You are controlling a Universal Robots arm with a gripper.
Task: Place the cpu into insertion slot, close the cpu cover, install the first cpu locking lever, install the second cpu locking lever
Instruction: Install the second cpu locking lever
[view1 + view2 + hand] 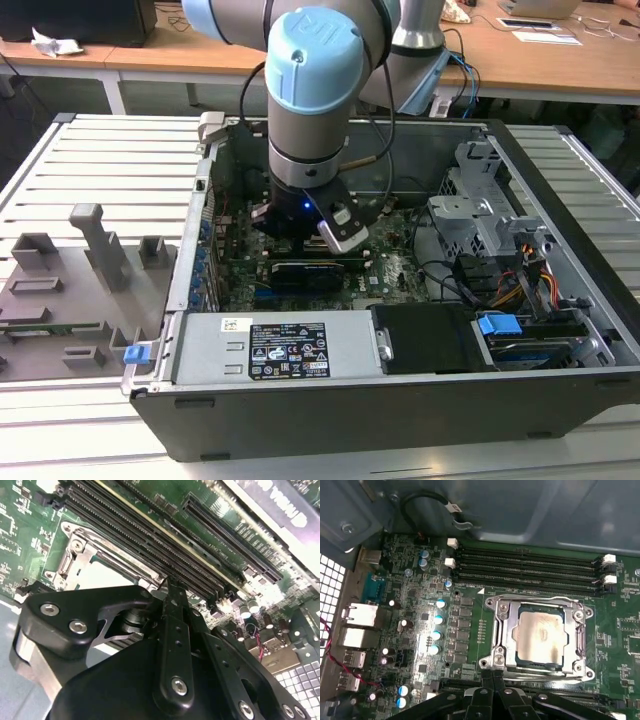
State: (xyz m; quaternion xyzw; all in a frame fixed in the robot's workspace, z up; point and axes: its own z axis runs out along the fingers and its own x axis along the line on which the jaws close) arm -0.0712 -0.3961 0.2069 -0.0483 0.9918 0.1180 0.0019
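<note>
Hovering low inside the open computer case (560, 290), the gripper (492, 690) is hanging just beside the near edge of the insertion slot (495, 630) in the first wrist view, its fingers (172, 600) pressed together with nothing visible between them. The cpu (541, 636) is already lying flat in the slot, silver face up, and the cpu cover (577, 622) is sitting down around it as a metal frame with the chip showing through its window. Judging by this, placing and covering are looking finished, and the locking-lever step is the one in hand; whether either lever is latched I cannot tell. That work is calling for a fine, steady push along the frame's edge, clear of the long memory slots (530, 567) lying on the far side of the slot.
</note>
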